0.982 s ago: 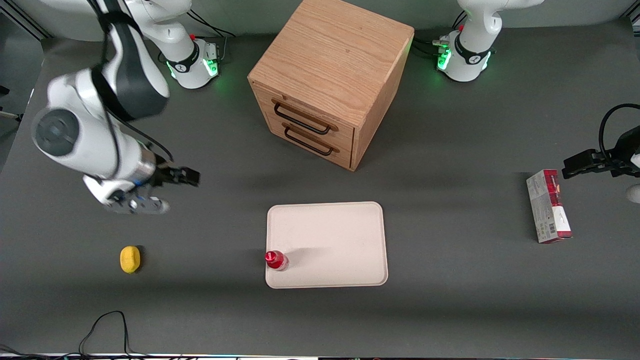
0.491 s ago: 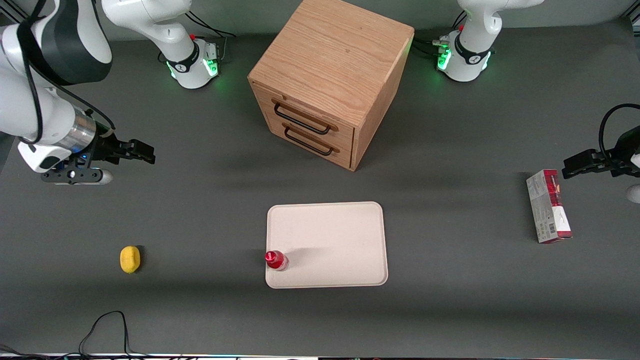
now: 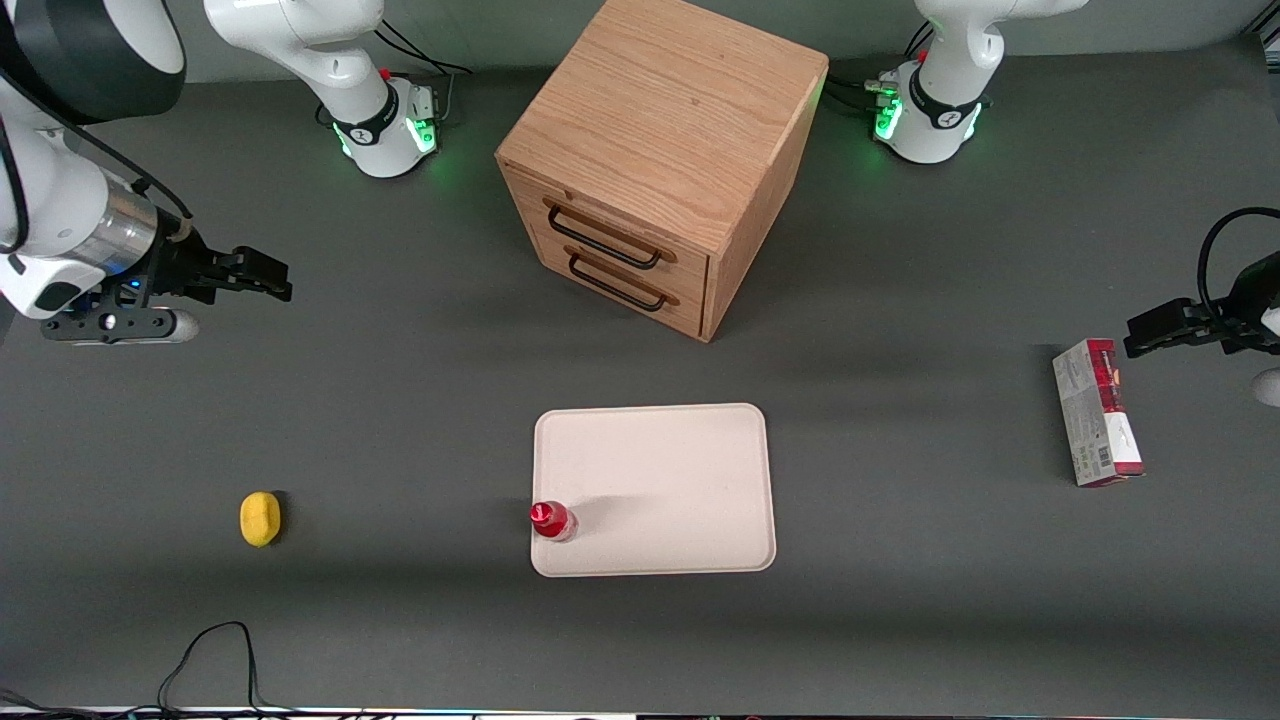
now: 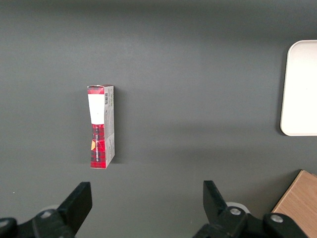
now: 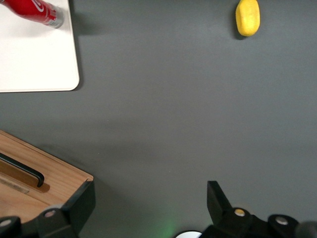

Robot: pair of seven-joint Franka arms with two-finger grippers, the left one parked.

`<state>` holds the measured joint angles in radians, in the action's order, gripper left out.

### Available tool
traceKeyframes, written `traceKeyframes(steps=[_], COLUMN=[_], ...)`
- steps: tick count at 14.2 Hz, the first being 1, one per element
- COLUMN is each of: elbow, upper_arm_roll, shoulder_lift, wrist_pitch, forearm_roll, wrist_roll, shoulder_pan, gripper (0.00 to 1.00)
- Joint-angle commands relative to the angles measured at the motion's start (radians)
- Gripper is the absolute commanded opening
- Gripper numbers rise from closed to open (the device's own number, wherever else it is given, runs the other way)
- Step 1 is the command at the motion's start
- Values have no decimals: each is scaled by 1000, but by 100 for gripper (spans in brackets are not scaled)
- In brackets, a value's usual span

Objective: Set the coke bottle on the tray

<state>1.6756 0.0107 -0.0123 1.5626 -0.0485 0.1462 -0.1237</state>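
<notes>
The coke bottle [image 3: 552,520], small and red with a red cap, stands on the cream-white tray [image 3: 670,470], at the tray's corner nearest the front camera on the working arm's side. It also shows in the right wrist view [image 5: 35,11] on the tray [image 5: 34,64]. My gripper [image 3: 268,277] hangs open and empty above bare table, far from the tray toward the working arm's end and farther from the front camera. In the right wrist view the gripper [image 5: 148,201] has its fingers wide apart with nothing between them.
A wooden drawer cabinet [image 3: 660,160] stands farther from the front camera than the tray. A yellow lemon-like object [image 3: 260,519] lies toward the working arm's end. A red-and-grey carton [image 3: 1097,412] lies toward the parked arm's end. A black cable [image 3: 205,650] loops at the near edge.
My gripper has drawn away from the tray toward the working arm's end and risen, empty. The bottle stays put on the tray.
</notes>
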Motion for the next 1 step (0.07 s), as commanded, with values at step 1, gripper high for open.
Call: traceKeyframes(steps=[1], elbow=[-31], upper_arm_roll=[-31], shoulder_lift=[-17], wrist_pitch=[-21], forearm_roll=[-8], wrist_roll=[-17], shoulder_pan=[-21], gripper=[100])
